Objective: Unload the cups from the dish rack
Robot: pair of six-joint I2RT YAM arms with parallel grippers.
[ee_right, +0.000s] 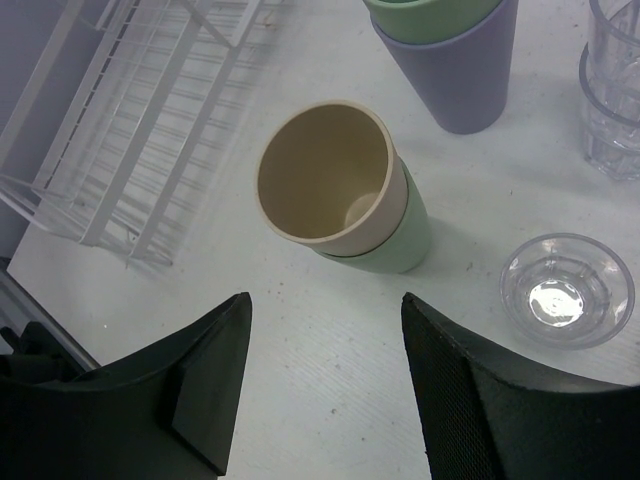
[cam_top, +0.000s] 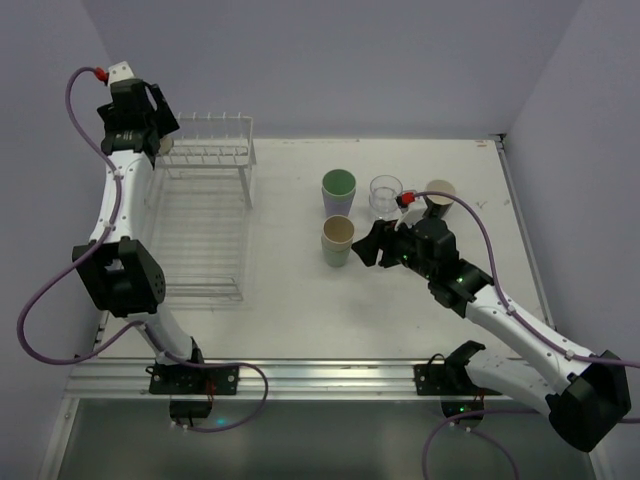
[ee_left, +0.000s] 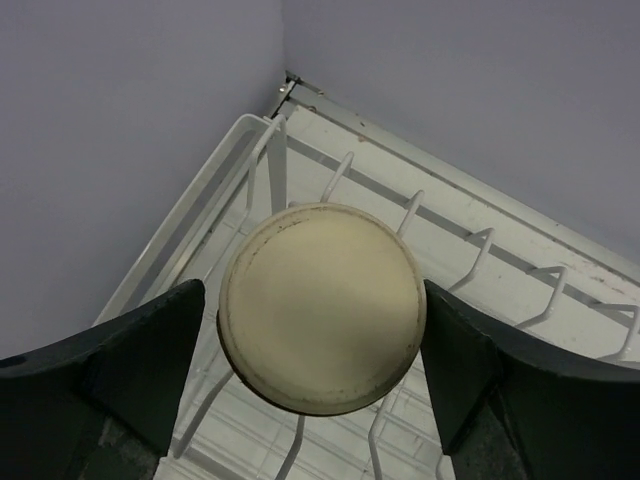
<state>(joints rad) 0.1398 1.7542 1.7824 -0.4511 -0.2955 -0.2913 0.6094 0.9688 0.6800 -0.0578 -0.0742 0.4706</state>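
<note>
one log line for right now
left gripper: open, straddling upturned beige cup on dish rack | right gripper: open, empty, beside beige-in-green stack

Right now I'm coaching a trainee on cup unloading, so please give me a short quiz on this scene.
1. True or false: the right end effector holds a cup.
2. What sits inside the pale green cup nearest the right end effector? A beige cup, B red cup, C nothing.
3. Name the end effector straddling the upturned cup in the dish rack.
Key: 1 false; 2 A; 3 left end effector.
</note>
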